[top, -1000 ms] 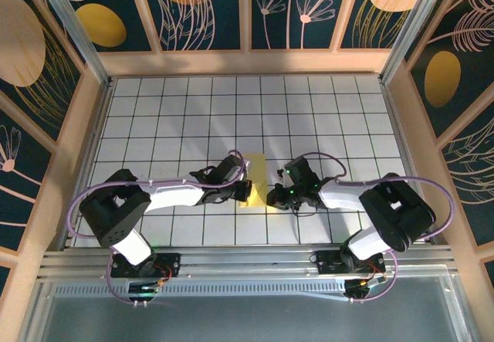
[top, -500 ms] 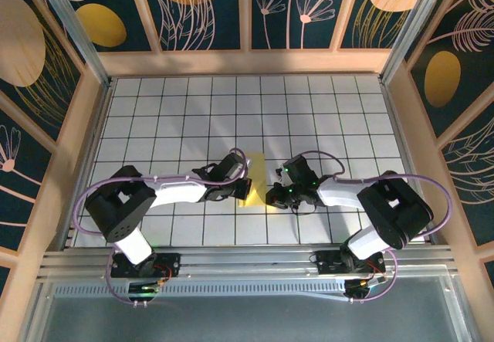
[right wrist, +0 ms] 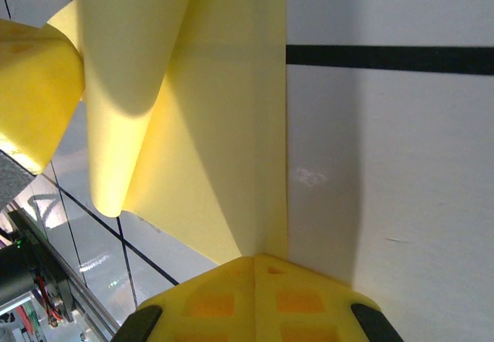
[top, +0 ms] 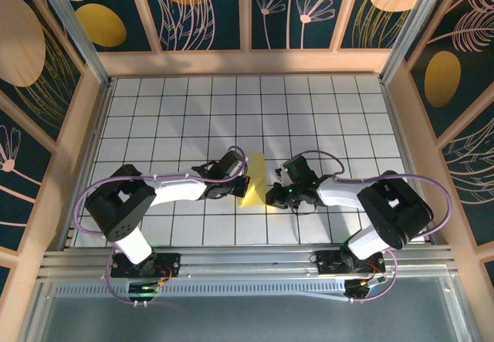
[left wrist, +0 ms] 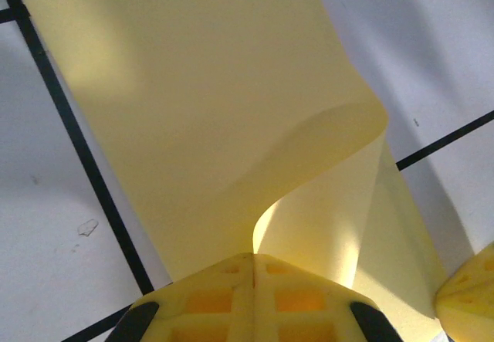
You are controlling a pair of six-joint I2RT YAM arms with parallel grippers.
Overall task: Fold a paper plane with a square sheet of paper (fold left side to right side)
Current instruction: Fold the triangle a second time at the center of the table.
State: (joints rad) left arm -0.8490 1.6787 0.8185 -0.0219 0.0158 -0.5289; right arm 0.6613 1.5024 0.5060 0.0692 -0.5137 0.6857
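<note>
On white tiles [top: 185, 118], thin yellow paper [left wrist: 208, 110] curls smoothly.

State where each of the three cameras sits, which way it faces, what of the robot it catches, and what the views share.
Top external: above and behind the bases, looking down on the white grid-tiled table; both arms show, with the left gripper and right gripper meeting at the bright yellow square sheet of paper.
Left wrist: on the left arm, looking past its own yellow fingertips at the curled-up sheet.
Right wrist: on the right arm, looking past its own fingertips along the sheet's edge.
Shared: all three see the sheet and the tiles.
</note>
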